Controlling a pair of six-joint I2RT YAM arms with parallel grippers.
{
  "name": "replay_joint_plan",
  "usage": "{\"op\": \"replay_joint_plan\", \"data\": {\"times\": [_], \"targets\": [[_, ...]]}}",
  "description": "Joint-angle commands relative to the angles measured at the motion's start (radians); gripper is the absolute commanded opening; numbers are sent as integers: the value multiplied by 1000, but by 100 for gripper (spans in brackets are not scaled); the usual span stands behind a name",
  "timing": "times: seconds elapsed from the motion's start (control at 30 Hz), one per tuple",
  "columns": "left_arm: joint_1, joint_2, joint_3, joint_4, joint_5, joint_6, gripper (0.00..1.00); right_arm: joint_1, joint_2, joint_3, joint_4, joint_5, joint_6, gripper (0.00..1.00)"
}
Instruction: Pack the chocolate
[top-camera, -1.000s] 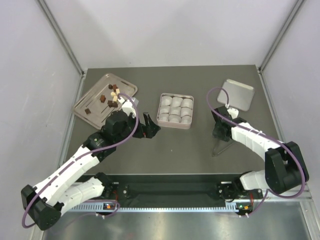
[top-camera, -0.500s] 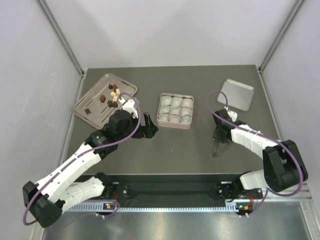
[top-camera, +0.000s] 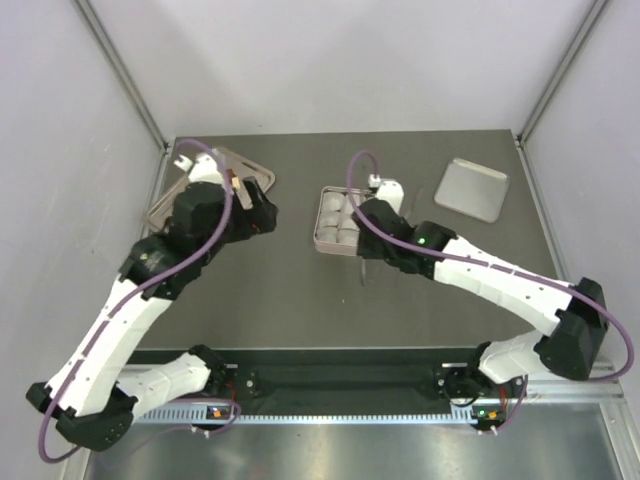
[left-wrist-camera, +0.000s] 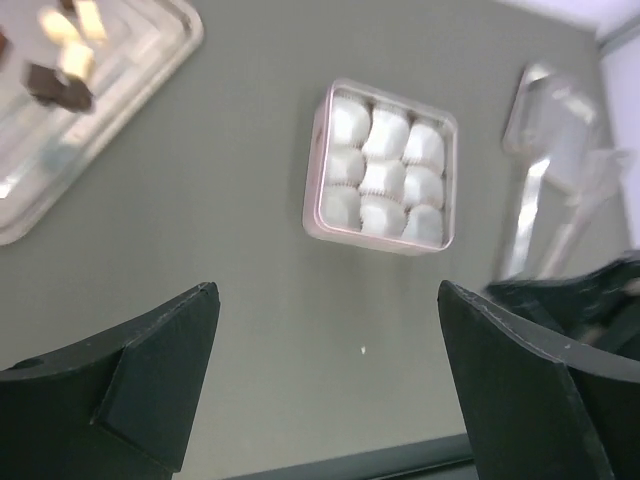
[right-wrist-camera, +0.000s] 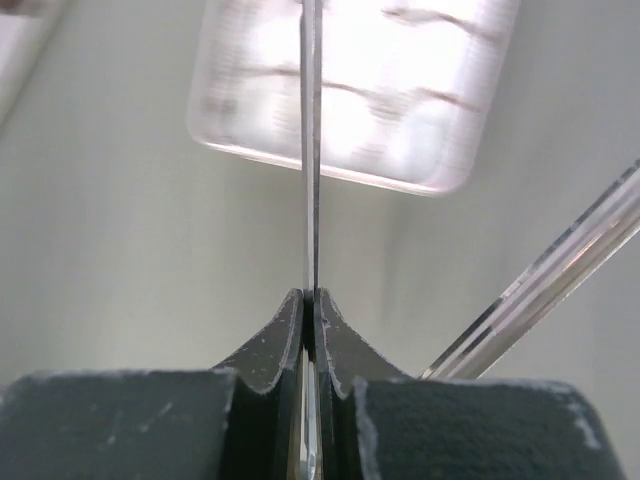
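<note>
The chocolate shows as small dark and cream cubes on the silver tray at the far left; in the top view my left arm hides most of it. My left gripper hovers open beside the tray's right corner with nothing between its fingers. The square tin of white paper cups sits mid-table. My right gripper is by the tin's right side, shut on one thin blade of the metal tongs.
The tin's silver lid lies flat at the far right of the table. The tongs' other blade sticks out diagonally to the right of my right fingers. Grey walls stand on three sides of the table.
My right gripper closed on the tongs and carried them left, from mid-right of the table to the tin. My left arm swung back and left toward the tray, still open.
</note>
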Motion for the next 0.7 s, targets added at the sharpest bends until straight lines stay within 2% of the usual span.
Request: {"op": "replay_joint_plan", "data": {"times": [0.0,0.13,0.3,0.47,0.67], "targets": [[5,-58,198,-140,-120,-27,96,106,95,120,38,52,27,0],[3,-145,298,-167,-232,-28,96,171,235,212,122,-7,34,0],[3,-201,403,-217,-315,15,96,272,427,351,202,28,-48,0],[3,-238,386,-211,-321,25,96,314,599,514,220,22,-106,0],[3,-238,366,-223,-342,31,95,317,753,600,246,-72,-108,0]]}}
